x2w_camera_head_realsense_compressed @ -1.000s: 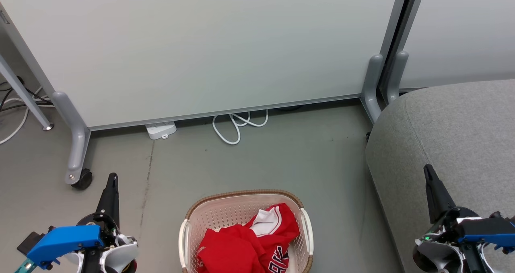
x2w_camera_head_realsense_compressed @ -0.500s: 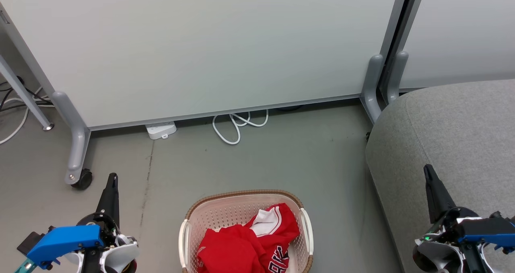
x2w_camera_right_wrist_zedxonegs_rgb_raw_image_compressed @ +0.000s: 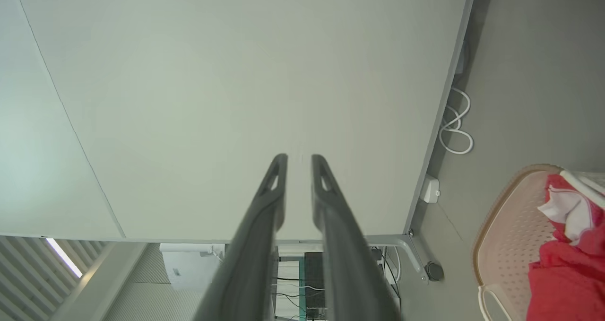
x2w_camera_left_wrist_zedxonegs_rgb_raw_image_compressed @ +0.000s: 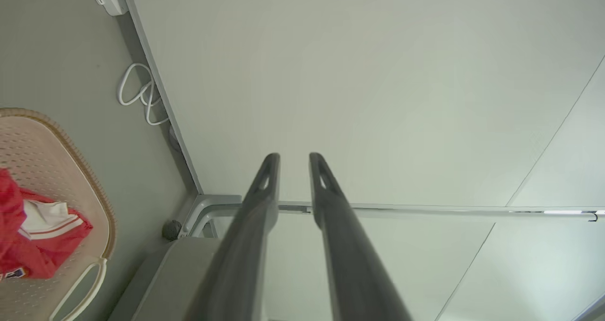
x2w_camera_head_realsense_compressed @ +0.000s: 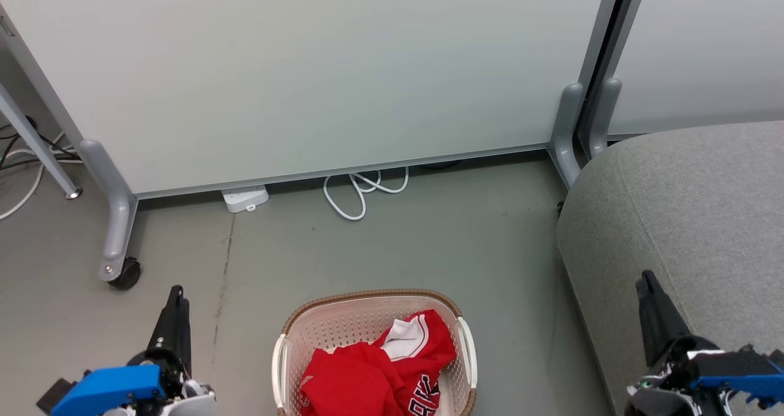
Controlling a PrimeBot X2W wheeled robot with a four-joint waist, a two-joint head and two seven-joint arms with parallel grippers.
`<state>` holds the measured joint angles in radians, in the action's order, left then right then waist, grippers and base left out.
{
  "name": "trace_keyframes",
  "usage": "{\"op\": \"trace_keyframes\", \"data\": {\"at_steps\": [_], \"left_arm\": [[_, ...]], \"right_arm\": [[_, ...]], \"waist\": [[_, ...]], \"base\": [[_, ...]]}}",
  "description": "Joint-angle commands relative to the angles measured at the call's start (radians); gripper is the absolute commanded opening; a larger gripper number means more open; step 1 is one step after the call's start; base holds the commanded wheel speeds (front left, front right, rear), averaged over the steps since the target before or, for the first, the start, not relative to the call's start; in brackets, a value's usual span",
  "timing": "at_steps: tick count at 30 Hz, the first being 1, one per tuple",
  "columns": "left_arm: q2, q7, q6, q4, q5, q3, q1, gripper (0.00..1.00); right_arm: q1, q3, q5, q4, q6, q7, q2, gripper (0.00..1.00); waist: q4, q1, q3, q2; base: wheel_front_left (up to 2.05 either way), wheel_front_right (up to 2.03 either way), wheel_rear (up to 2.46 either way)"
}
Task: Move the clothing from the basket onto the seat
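The cream basket [x2w_camera_head_realsense_compressed: 373, 296] stands on the floor at the bottom middle of the head view, with the red clothing [x2w_camera_head_realsense_compressed: 380, 373] with white trim heaped inside it. The large grey seat [x2w_camera_head_realsense_compressed: 692, 201] fills the right side. My left gripper [x2w_camera_head_realsense_compressed: 177, 293] hovers over the floor left of the basket. My right gripper [x2w_camera_head_realsense_compressed: 643, 278] hovers over the seat's front edge. In the left wrist view my left gripper [x2w_camera_left_wrist_zedxonegs_rgb_raw_image_compressed: 294, 162] has its fingers slightly parted, empty, with basket [x2w_camera_left_wrist_zedxonegs_rgb_raw_image_compressed: 61, 160] and clothing [x2w_camera_left_wrist_zedxonegs_rgb_raw_image_compressed: 28, 250] at the left. My right gripper [x2w_camera_right_wrist_zedxonegs_rgb_raw_image_compressed: 298, 162] is likewise slightly parted and empty, with basket [x2w_camera_right_wrist_zedxonegs_rgb_raw_image_compressed: 505, 226] and clothing [x2w_camera_right_wrist_zedxonegs_rgb_raw_image_compressed: 562, 283] at the right.
A pale partition panel [x2w_camera_head_realsense_compressed: 306, 67] on grey legs with a castor [x2w_camera_head_realsense_compressed: 125, 275] stands behind the basket. A white power strip [x2w_camera_head_realsense_compressed: 245, 196] and looped white cable [x2w_camera_head_realsense_compressed: 361, 192] lie at its foot. A metal leg [x2w_camera_head_realsense_compressed: 37, 146] and cables are at the far left.
Both grippers have dropped lower in the head view, toward its bottom edge. The basket, clothing and seat have not moved.
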<state>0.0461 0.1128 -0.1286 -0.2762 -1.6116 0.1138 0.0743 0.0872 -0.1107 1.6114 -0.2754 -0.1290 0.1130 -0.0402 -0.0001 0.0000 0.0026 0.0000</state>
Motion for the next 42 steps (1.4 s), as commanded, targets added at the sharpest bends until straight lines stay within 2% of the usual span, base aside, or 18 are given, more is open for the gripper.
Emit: {"op": "trace_keyframes", "data": {"at_steps": [1, 8, 14, 30, 42], "left_arm": [[0.0, -0.001, 0.0, -0.001, 0.0, -0.001, -0.002, 1.0], [0.0, -0.036, 0.0, 0.002, 0.016, -0.027, -0.001, 1.0], [0.0, -0.065, 0.007, 0.008, 0.094, -0.043, 0.003, 1.0], [0.002, -0.133, 0.044, 0.046, 0.447, -0.1, 0.002, 1.0], [0.005, -0.183, 0.05, 0.028, 0.73, -0.158, 0.003, 1.0]], "right_arm": [[-0.002, 0.001, 0.0, -0.002, 0.0, 0.0, 0.0, 1.0], [-0.002, 0.029, -0.033, -0.002, 0.0, -0.035, 0.0, 1.0], [0.008, 0.038, -0.099, -0.011, 0.0, -0.064, -0.001, 1.0], [0.016, 0.045, -0.453, -0.01, -0.001, -0.133, -0.004, 1.0], [0.014, 0.054, -0.71, 0.0, -0.001, -0.175, -0.006, 1.0]], "waist": [[0.0, 0.0, 0.0, 0.0], [0.0, 0.0, 0.0, 0.0], [0.0, 0.0, 0.0, 0.0], [0.002, 0.0, 0.0, 0.0], [0.004, 0.0, -0.003, 0.0]], "base": [[0.0, 0.0, 0.0], [0.0, 0.0, 0.0], [0.0, 0.0, 0.0], [0.0, 0.0, 0.0], [0.0, 0.0, 0.0]]}}
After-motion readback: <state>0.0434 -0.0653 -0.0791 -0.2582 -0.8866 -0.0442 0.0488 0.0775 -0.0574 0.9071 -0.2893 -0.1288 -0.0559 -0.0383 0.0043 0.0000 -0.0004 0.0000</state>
